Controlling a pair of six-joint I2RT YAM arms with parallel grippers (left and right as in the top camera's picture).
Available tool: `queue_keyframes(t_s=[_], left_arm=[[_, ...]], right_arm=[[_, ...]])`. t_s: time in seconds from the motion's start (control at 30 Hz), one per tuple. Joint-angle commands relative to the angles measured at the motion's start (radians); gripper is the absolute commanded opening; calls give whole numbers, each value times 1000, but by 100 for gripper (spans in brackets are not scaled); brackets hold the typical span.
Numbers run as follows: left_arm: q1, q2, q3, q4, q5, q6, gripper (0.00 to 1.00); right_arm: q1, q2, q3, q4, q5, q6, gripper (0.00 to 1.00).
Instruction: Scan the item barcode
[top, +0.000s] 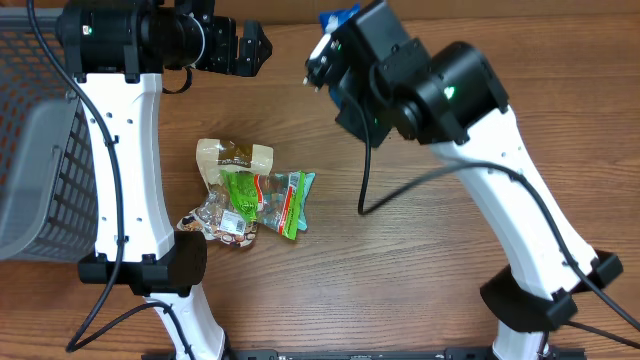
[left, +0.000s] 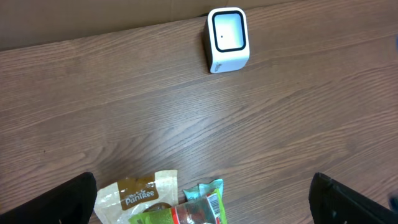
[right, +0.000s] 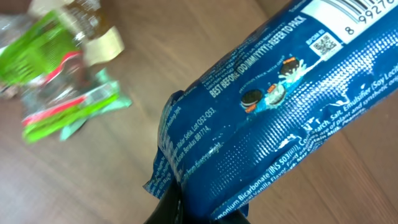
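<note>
Beware of the blue crinkled plastic biscuit packet (right: 267, 112), pinched at its crimped end by the closed right gripper (right: 181, 206) above the far side of the brown wooden table (top: 420, 260), with the left gripper (top: 252, 47) wide and empty, sagging and turning its barcode (right: 364, 14) from the white box-shaped scanner (left: 227, 38).

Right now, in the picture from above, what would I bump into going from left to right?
grey basket → pile of snack packets → blue packet → right arm. The left arm is left out, because it stretches over the basket's right edge.
</note>
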Motion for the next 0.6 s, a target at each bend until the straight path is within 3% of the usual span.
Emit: queue_keyframes(t_s=[0.0,0.33,0.57], left_arm=[[-6,11,6,2,-2,-6,100],[-7,11,6,2,-2,-6,100],[-7,11,6,2,-3,-6,100]], right_arm=[[-45,74,8,50,3,-15,4],[-151,222,8,224,83,-15,4],[-148,322,8,388,393,-16,4]])
